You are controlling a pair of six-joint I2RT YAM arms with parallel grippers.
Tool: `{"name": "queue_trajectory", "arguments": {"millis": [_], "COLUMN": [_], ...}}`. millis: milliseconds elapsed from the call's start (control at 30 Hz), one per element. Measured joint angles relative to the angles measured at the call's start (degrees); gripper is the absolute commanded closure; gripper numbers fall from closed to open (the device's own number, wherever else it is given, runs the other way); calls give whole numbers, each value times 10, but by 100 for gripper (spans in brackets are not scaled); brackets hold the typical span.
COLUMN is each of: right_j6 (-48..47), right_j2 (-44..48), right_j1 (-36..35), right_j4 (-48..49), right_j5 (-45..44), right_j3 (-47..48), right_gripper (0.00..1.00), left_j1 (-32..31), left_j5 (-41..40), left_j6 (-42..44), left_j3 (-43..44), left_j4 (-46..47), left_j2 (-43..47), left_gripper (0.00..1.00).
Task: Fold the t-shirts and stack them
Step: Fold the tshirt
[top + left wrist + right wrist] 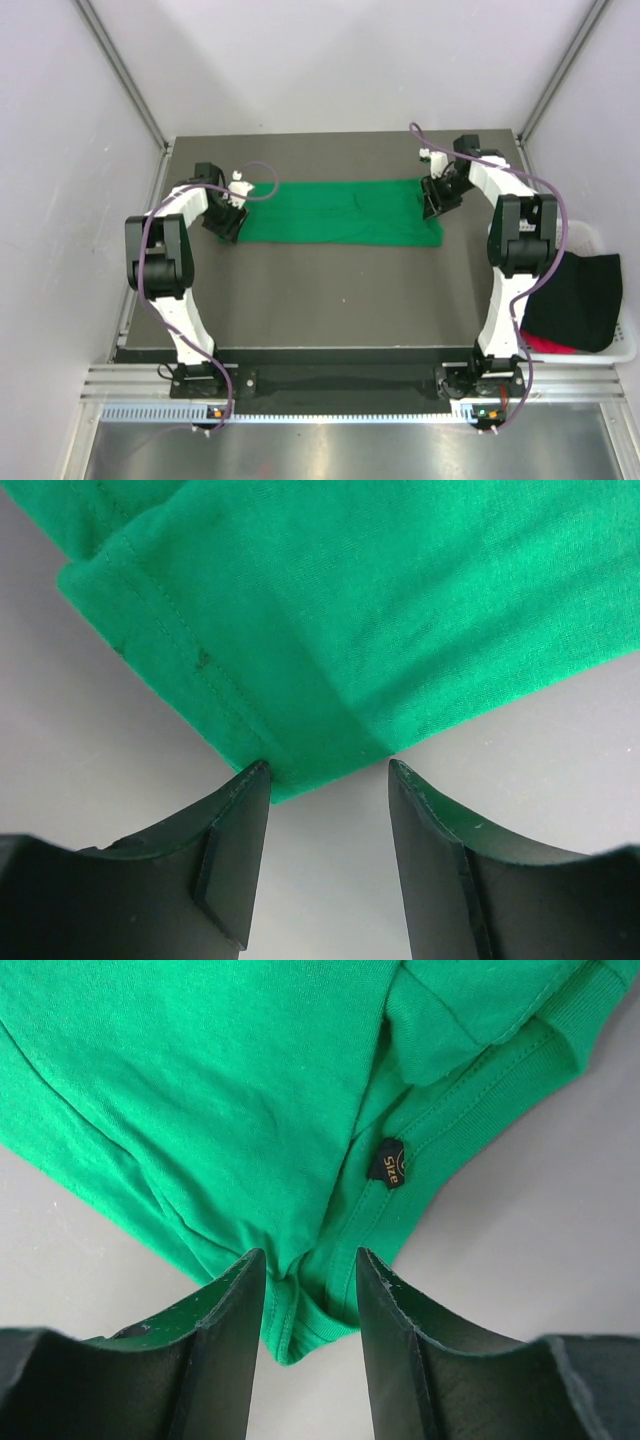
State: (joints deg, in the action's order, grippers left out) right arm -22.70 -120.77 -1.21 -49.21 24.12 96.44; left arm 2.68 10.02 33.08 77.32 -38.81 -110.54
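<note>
Where the shirt lay: bright green short-sleeved cloth t-shirt, folded into a long band running left to right across the far half of the dark grey table.
Left gripper: fingers spread, tips at the hemmed corner of the band's left end, nothing pinched.
Right gripper: fingers spread astride the collar end, cloth lying between them unsqueezed.
Handling: light and limp; it would likely sag and fall open if lifted unevenly.
Hold: judged best at both end corners, catching every layer.

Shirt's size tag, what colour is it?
The tag is black with yellowish lettering; the right wrist view shows it best.
</note>
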Motion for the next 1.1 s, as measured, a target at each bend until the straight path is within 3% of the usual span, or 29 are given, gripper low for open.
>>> {"name": "queue_trajectory", "arguments": {"millis": [567,633,700,733,800,833,933,1100], "right_j6": [23,25,28,29,30,30,34,48], "right_j2": [-53,-57,-60,-61,-62,-63,-73,-87], "right_j1": [0,0,-2,-2,-2,-2,-2,-3], "right_j4": [18,20,21,21,21,21,18,8], "right_j5": [0,1,1,1,0,-2,-8,-21], "right_j3": [39,43,46,47,49,50,60,82], "right_gripper": [58,58,58,60,66,74,89,94], "left_j1": [44,44,44,44,44,44,44,44], "left_j5": [1,9,20,26,40,43,49,52], "left_j6": [-64,-69,-77,-78,-82,-82,-83,-83], "left_j3": [19,30,42,46,55,57,57,49], "left_j4": [8,7,4,3,-5,-8,-11,-6], "left_j2": [-9,-20,-34,-40,-44,-45,-45,-41], "left_gripper": [47,51,65,82,93,99,100,100]}}
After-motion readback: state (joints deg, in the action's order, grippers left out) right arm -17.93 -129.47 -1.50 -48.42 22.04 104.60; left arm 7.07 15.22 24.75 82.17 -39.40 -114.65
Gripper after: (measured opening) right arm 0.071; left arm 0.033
